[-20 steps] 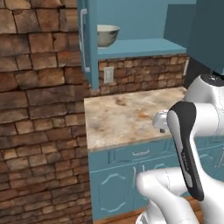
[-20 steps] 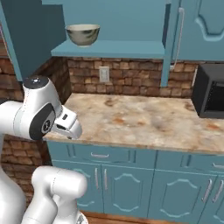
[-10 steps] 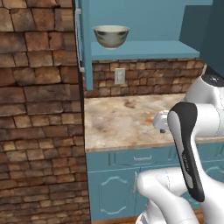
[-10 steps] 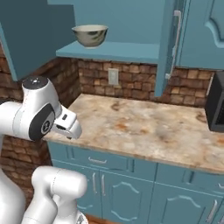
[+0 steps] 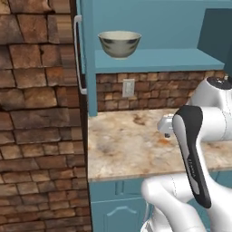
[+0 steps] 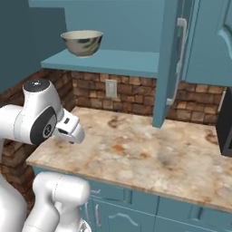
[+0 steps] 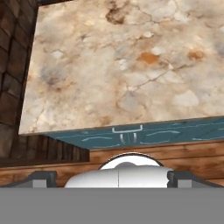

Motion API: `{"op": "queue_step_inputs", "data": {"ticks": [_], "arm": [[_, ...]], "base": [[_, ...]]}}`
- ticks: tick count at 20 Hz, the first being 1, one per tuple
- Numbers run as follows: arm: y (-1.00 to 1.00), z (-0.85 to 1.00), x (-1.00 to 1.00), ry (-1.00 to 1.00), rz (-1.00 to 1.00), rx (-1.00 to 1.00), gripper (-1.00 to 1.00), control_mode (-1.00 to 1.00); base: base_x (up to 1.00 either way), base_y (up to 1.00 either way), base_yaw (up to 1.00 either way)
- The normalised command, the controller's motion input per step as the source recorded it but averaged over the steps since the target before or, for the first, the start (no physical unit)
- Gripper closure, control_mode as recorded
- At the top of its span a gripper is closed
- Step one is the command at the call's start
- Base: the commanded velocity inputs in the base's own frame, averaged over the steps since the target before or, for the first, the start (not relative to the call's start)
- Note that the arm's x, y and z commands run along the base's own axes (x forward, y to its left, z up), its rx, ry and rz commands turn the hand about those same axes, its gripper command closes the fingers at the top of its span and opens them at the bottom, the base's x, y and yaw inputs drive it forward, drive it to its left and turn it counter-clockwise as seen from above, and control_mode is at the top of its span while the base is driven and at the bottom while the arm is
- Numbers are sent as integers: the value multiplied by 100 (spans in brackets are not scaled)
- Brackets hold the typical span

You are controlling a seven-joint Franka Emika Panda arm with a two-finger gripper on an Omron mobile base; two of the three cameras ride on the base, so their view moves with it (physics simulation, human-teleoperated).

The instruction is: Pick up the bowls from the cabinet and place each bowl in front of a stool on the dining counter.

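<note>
Now, scanning left to right: your beige-olive bowl (image 5: 119, 44) sits upright near the left end of the cabinet (image 5: 181, 27) shelf, door (image 6: 168, 68) swung open so you can reach it. Your gripper (image 7: 118, 177) hangs in front of the stone countertop (image 7: 127, 65), fingers spread wide and holding nothing, well below the bowl.

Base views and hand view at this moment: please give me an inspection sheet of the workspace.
Surface: marbled stone counter, bare.
Job's things: one beige-olive bowl upright on the shelf of the open teal cabinet; second bowl not seen.
Clutter: nothing seen.
Grippers: gripper faces down short of the counter's front edge, jaws wide open, holding nothing.
Cables: nothing seen.
Surroundings: brick wall, wall outlet, dark appliance at the counter's right end, teal drawers.
</note>
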Motion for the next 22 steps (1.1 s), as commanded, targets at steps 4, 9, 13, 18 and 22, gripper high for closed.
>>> {"op": "queue_step_inputs", "data": {"ticks": [4,9,13,18,22], "arm": [[0,0,0,0,0,0,-100,100],[0,0,0,0,0,0,-100,100],[0,0,0,0,0,0,-100,100],[0,0,0,0,0,0,-100,100],[0,0,0,-3,-2,1,-100,-100]], "base": [[12,-35,1],[10,-35,0],[2,-5,1],[0,0,0],[0,0,0]]}}
